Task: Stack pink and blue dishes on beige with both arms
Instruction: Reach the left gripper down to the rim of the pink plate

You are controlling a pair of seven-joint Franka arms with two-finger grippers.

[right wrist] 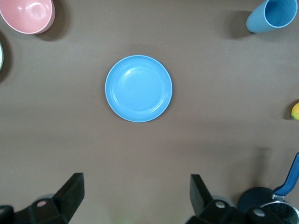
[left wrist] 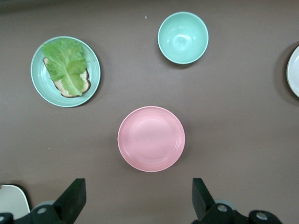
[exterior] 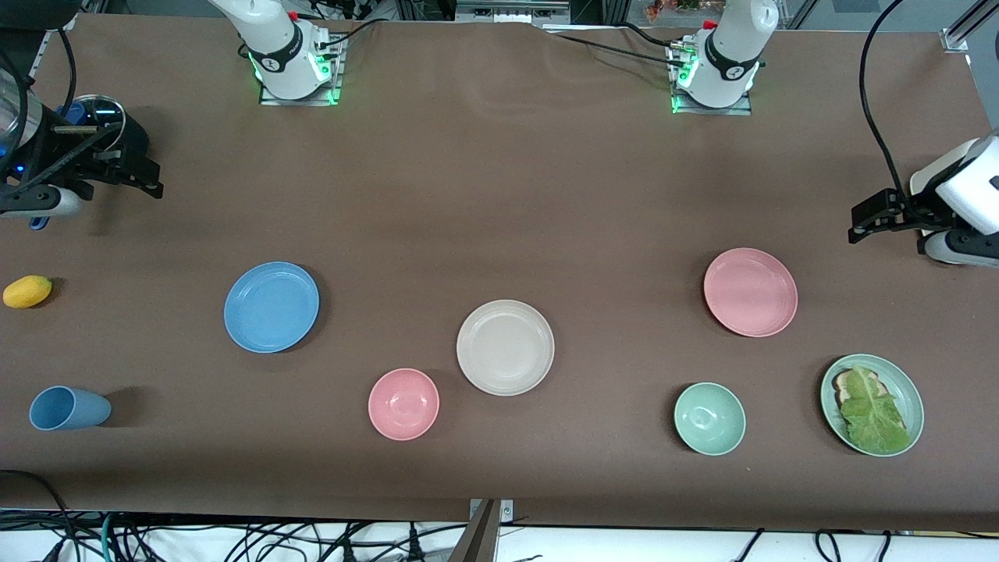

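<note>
The beige plate (exterior: 505,346) lies mid-table, near the front camera. The blue plate (exterior: 271,307) (right wrist: 138,88) lies toward the right arm's end and the pink plate (exterior: 750,292) (left wrist: 151,138) toward the left arm's end, both flat on the cloth. My right gripper (exterior: 144,176) (right wrist: 135,182) hangs open and empty high over the table at its own end, well apart from the blue plate. My left gripper (exterior: 870,218) (left wrist: 138,186) is open and empty over bare table at its end, apart from the pink plate.
A pink bowl (exterior: 403,403) sits beside the beige plate. A green bowl (exterior: 709,418) and a pale green plate (exterior: 915,402) with lettuce on toast lie nearer the camera than the pink plate. A tipped blue cup (exterior: 69,408), a lemon (exterior: 27,291) and a lidded pan (right wrist: 266,205) occupy the right arm's end.
</note>
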